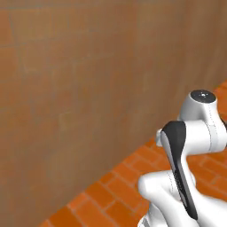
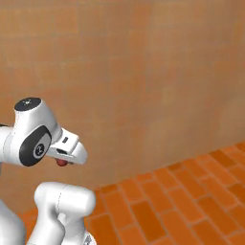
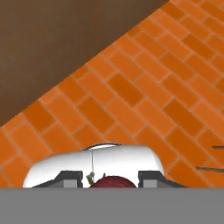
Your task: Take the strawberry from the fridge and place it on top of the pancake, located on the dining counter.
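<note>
Strawberry (image 3: 113, 181) is in my hand (image 2: 63, 161) right now, fingers pinched in on it. You can see the dark red lump tucked under the wrist in the right base view and poking up between the tips in the hand view, with a bit of green stem next to it.

So I'd call the fridge part done and this the carry leg. All I've got in front of me is a tan wall (image 1: 80, 88) and orange brick floor (image 2: 182, 201), no dining counter or pancake anywhere yet.

My plan for doing this bit well: leave the grip exactly as it is, keep the arm tucked in close like it is now while the base drives, and turn gently so a berry this small doesn't squirm out. I won't reach out until the pancake stack is actually in front of me, then come in from above and let go low.
</note>
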